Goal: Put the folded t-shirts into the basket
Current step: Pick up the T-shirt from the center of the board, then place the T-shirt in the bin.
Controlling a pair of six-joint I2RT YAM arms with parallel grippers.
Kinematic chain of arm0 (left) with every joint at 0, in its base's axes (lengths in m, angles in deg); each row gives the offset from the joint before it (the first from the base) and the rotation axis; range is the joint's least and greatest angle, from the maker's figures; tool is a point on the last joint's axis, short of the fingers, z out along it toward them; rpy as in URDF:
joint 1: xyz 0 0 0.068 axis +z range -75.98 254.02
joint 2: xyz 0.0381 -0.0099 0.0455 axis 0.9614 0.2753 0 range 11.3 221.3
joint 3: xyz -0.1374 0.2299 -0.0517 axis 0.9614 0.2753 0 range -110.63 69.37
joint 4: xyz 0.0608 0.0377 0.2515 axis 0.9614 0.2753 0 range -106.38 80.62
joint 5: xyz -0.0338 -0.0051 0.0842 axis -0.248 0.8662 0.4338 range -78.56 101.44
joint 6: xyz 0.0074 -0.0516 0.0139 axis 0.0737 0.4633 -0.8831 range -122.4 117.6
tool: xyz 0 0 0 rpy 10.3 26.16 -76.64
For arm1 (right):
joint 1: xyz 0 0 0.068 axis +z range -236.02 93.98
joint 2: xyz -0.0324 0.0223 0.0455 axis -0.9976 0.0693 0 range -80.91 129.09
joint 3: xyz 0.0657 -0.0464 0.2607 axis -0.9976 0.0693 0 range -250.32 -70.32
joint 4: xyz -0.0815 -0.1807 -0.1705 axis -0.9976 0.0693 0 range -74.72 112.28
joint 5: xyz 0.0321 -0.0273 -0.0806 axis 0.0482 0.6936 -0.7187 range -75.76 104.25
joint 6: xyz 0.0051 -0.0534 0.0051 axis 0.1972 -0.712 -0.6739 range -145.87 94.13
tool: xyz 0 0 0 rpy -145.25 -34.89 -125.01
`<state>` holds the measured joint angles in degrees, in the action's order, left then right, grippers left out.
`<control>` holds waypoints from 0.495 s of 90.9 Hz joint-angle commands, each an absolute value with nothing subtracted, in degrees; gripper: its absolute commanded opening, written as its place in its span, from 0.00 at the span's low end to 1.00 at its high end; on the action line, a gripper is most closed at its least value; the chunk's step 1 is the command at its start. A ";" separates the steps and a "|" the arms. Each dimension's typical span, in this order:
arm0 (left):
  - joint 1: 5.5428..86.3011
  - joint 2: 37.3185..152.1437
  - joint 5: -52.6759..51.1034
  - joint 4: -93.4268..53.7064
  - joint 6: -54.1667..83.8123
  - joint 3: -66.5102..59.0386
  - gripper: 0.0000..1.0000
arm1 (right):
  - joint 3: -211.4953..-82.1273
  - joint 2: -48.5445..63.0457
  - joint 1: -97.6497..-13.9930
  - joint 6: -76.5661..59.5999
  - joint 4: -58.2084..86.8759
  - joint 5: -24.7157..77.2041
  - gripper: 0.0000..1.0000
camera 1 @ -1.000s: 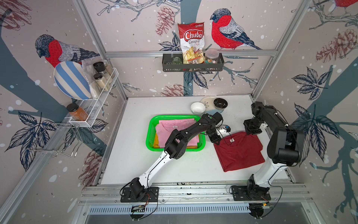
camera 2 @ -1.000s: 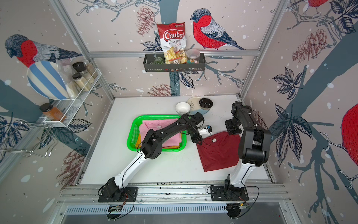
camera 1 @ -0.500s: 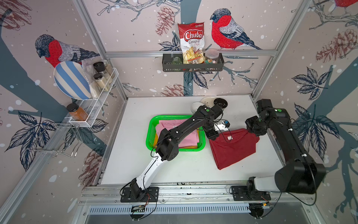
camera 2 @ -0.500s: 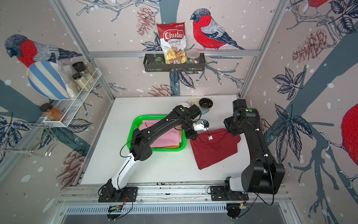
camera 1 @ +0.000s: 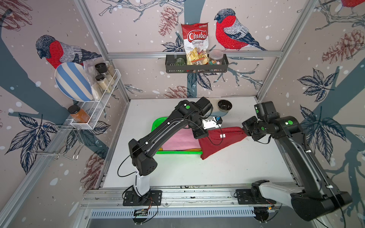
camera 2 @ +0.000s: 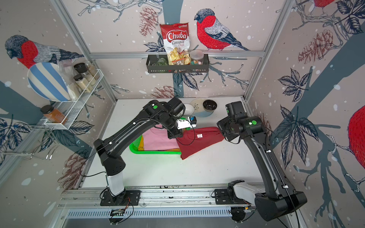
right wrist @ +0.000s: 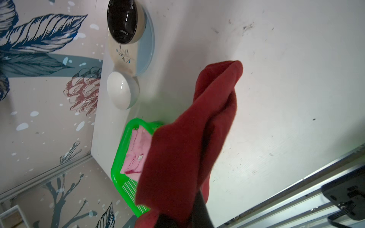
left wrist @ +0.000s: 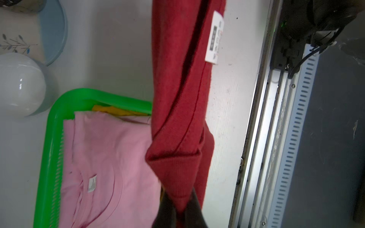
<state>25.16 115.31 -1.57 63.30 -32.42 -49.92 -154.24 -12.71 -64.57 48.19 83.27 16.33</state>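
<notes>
The dark red t-shirt (camera 1: pixel 219 142) hangs stretched between the two arms just beside the right end of the green basket (camera 1: pixel 158 122). Its white neck label (camera 1: pixel 222 135) faces up, and its loose lower corner droops past the basket's front right corner; whether that tip touches the table cannot be told. The left gripper (left wrist: pixel 177 215) is pinched tight on one upper corner of the cloth, and the right gripper (camera 1: pixel 245 131) is clamped on the opposite one. Inside the basket the pink t-shirt (left wrist: pixel 102 158) lies flat on top, with an edge of the mustard yellow t-shirt (left wrist: pixel 110 110) showing beneath it. In both top views the left arm reaches across the basket and hides much of it. Behind the basket a white bowl (left wrist: pixel 19 84) stands near its far rim. Next to that, a leaf-patterned plate (right wrist: pixel 126 53) carries a black bowl (camera 1: pixel 224 105).
</notes>
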 commanded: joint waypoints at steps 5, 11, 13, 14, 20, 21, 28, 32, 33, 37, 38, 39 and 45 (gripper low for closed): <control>27.20 106.96 0.64 68.69 -34.90 -43.16 0.00 | -155.35 -13.15 -56.41 58.00 81.29 12.01 0.00; 28.76 103.05 1.31 68.64 -34.35 -39.72 0.00 | -156.08 -12.77 -51.89 61.10 79.30 10.84 0.00; 29.29 101.78 1.64 68.66 -34.31 -38.85 0.00 | -156.60 -12.51 -50.49 62.19 79.03 10.54 0.00; 29.55 101.10 1.75 68.68 -34.31 -38.44 0.00 | -156.92 -12.30 -49.71 62.63 78.93 10.33 0.00; 31.22 97.51 2.38 69.15 -34.27 -36.47 0.00 | -159.24 -10.46 -45.52 65.17 78.91 8.18 0.00; 31.53 96.94 2.34 69.27 -34.29 -36.20 0.00 | -159.60 -10.27 -44.72 65.57 78.96 7.92 0.00; 34.38 93.04 1.94 69.95 -34.81 -33.96 0.00 | -161.89 -6.79 -39.94 68.26 78.37 5.90 0.00; 36.28 90.74 2.24 69.95 -35.28 -32.28 0.00 | -162.81 -4.71 -37.19 69.20 77.27 5.74 0.00; 36.78 90.22 2.36 69.90 -35.41 -31.77 0.00 | -163.02 -4.23 -36.82 69.48 77.04 5.82 0.00; 38.84 88.21 2.78 69.96 -36.09 -29.77 0.00 | -163.80 -1.81 -34.98 70.28 75.92 6.20 0.00; 39.29 87.85 2.89 69.95 -36.25 -29.38 0.00 | -163.99 -1.24 -34.66 70.41 75.66 6.27 0.00; 39.83 87.55 2.90 70.07 -36.55 -28.96 0.00 | -164.22 -0.65 -34.28 70.57 75.49 6.43 0.00; 42.94 84.76 3.07 69.90 -38.15 -26.20 0.00 | -165.13 2.77 -33.27 71.81 75.12 7.52 0.00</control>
